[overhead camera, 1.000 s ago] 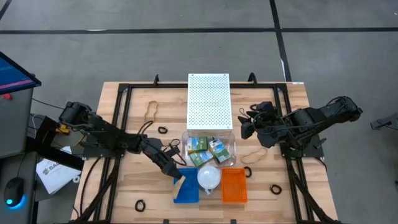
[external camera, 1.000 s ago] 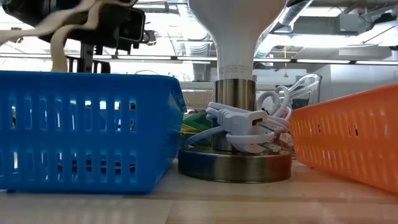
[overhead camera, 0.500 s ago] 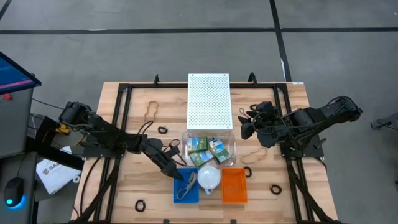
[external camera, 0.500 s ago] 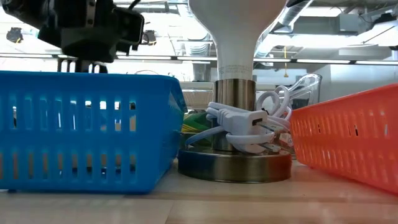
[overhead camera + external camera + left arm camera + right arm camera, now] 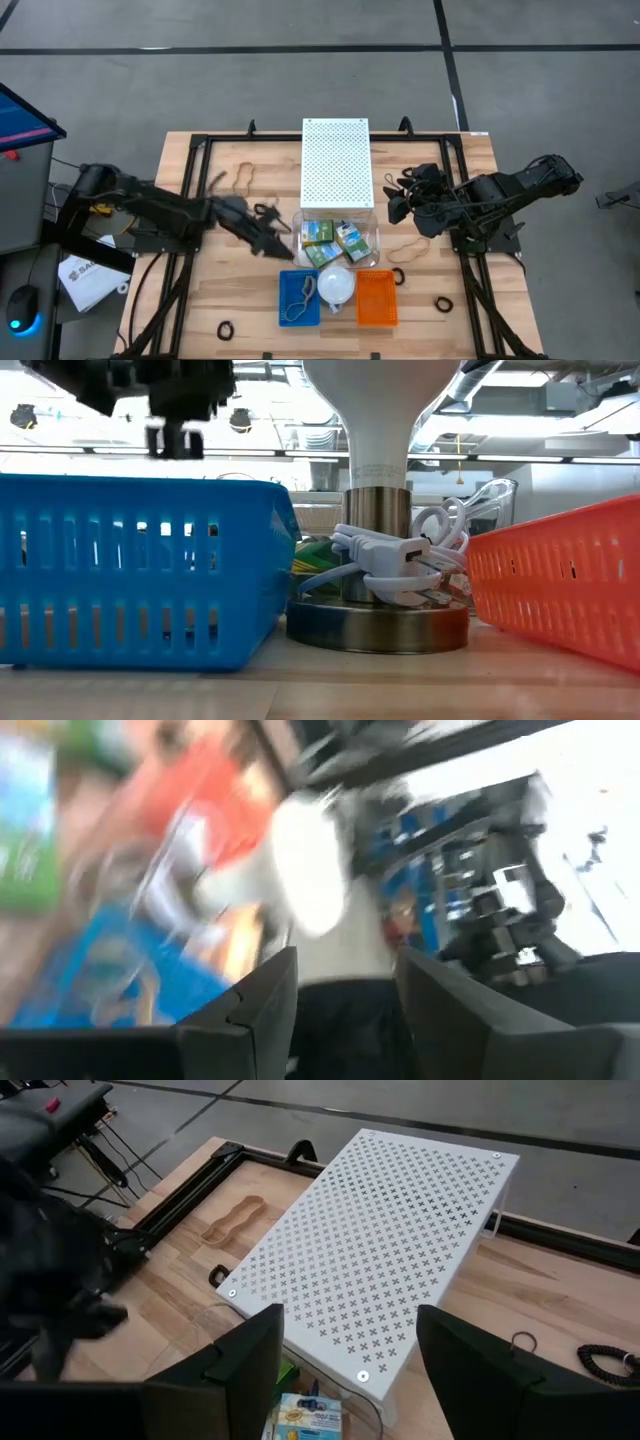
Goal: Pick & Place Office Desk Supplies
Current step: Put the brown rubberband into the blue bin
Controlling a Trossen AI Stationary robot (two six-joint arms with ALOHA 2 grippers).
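Observation:
My left gripper [image 5: 278,243] is open and empty, above the table just left of the clear container, and shows over the blue basket in the low view [image 5: 172,435]. A tan rubber band [image 5: 299,296] lies in the blue basket [image 5: 285,318]. Three yellow-and-green crayon boxes [image 5: 319,235] [image 5: 352,242] sit in the clear container. More tan rubber bands lie on the table at the far left [image 5: 243,178] and the right [image 5: 405,248]. Small black loops [image 5: 262,209] [image 5: 226,328] [image 5: 443,303] lie flat on the wood. My right gripper [image 5: 398,207] waits open, right of the white shelf.
A white perforated shelf [image 5: 336,163] stands at the table's far middle. A white lamp [image 5: 335,284] with its coiled cord [image 5: 395,560] stands between the blue basket and an orange basket [image 5: 376,298]. Black frame rails [image 5: 195,190] run along both sides. Bare wood lies at the near left.
My left gripper let go of the tan rubber band over the blue basket, and the band dropped into the basket. The gripper then rose and drew back toward the table's far left, clear of the basket.

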